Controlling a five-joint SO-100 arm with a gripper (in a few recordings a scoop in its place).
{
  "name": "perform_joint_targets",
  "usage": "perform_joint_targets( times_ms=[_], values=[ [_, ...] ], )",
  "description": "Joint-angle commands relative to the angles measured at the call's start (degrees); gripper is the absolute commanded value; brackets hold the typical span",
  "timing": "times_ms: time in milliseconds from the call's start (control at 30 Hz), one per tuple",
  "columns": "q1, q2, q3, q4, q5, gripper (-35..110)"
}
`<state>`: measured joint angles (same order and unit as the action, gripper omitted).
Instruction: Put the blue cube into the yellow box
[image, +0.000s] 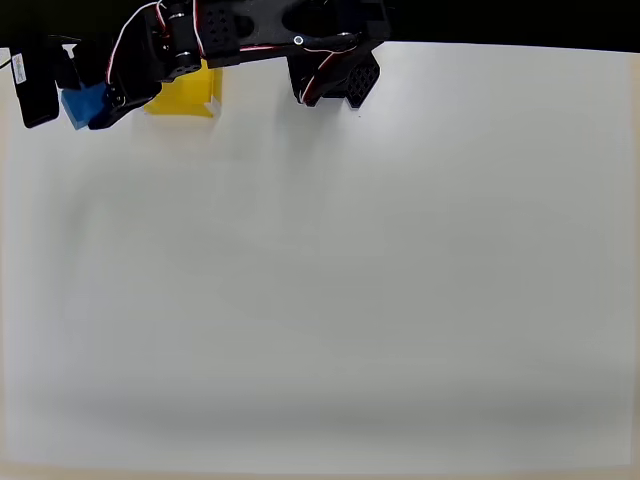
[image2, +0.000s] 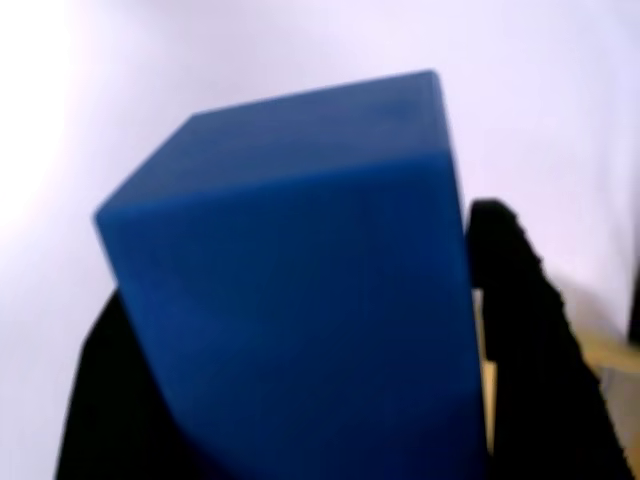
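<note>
The blue cube (image: 84, 103) sits at the top left of the overhead view, held between the black fingers of my gripper (image: 82, 100), which is shut on it. Just right of it the yellow box (image: 187, 95) rests on the white table, partly covered by my black arm (image: 240, 35). In the wrist view the blue cube (image2: 300, 280) looms large and tilted, with a black finger (image2: 520, 330) pressed against its right side. A sliver of yellow (image2: 612, 352) shows at the right edge there.
The white table (image: 330, 280) stretches wide below and to the right of the arm. The arm's black base (image: 335, 75) stands at the table's top edge, right of the box. The table's left edge lies close to the cube.
</note>
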<state>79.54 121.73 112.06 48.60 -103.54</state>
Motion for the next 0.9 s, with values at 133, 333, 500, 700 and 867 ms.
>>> perform_joint_targets(
  times_ms=[133,333,500,700,867],
  values=[
    [10.7,13.3,10.2,1.7,1.4,2],
    [14.4,15.5,16.8,1.7,2.5,1],
    [15.0,16.0,22.9,-1.9,5.0,2],
    [15.0,14.2,27.1,-3.3,6.5,2],
    [15.0,14.0,31.3,-7.3,7.6,2]
  ],
)
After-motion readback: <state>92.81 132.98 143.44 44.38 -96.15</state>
